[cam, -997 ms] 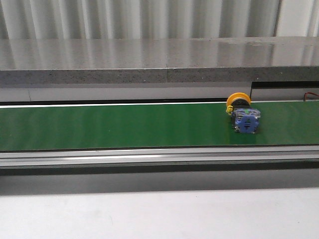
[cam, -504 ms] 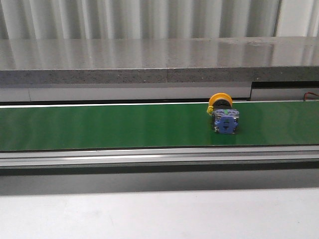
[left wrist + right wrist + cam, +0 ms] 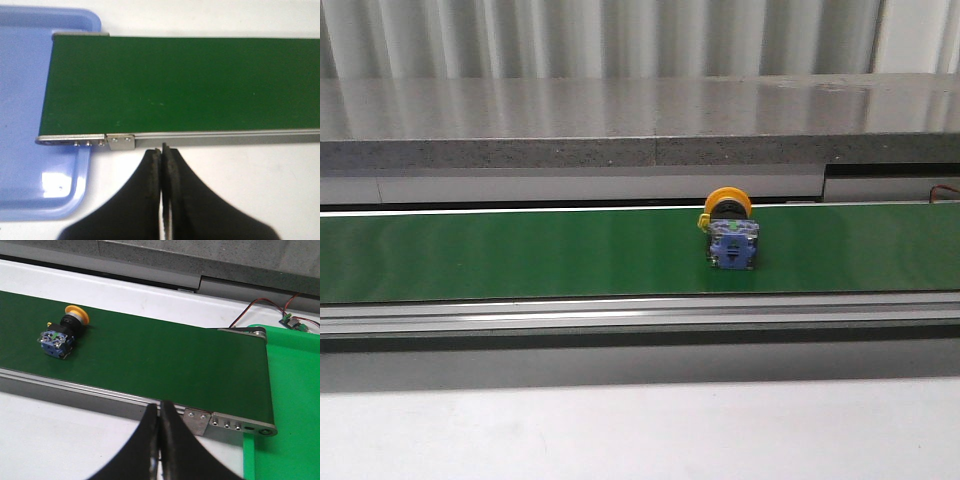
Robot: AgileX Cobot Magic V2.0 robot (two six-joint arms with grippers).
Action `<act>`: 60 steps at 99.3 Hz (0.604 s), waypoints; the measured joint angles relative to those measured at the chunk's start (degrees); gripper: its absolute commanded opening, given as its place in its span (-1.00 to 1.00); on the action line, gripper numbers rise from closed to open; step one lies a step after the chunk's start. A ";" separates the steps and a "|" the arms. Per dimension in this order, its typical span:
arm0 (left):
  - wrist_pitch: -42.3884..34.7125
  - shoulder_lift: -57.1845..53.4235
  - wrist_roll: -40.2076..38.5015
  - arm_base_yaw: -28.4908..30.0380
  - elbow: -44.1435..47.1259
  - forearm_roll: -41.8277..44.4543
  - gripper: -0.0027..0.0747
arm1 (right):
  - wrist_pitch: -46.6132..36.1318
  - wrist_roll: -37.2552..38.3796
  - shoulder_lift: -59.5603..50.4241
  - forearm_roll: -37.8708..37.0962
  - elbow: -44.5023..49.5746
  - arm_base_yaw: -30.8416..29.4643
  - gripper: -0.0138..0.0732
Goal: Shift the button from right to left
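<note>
The button (image 3: 731, 234) lies on its side on the green conveyor belt (image 3: 520, 255), right of the middle, yellow-orange cap to the back, blue-and-grey block to the front. It also shows in the right wrist view (image 3: 62, 333), far from my right gripper (image 3: 160, 410), which is shut and empty over the white table beside the belt's near rail. My left gripper (image 3: 161, 152) is shut and empty beside the belt's near rail at its left end. The button is out of the left wrist view. Neither gripper shows in the front view.
A blue tray (image 3: 25, 100) lies under the belt's left end. A green tray (image 3: 295, 405) lies at the belt's right end, with a small circuit board and wires (image 3: 295, 322) behind it. A grey ledge (image 3: 620, 125) runs behind the belt.
The button has travelled leftward along the belt, from near the right end toward the middle. Its block end has turned slightly.
</note>
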 measured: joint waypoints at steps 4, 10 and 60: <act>0.59 1.91 0.00 0.00 -0.38 0.00 -0.98 | 0.00 0.00 0.00 0.00 0.00 0.00 -0.84; 1.00 4.08 0.00 0.00 -0.67 0.00 -0.98 | 0.00 0.00 0.00 0.00 0.00 0.00 -0.84; -0.04 10.07 -0.02 0.00 -0.77 -0.72 -0.68 | 0.00 0.00 0.00 0.00 0.03 0.00 -0.84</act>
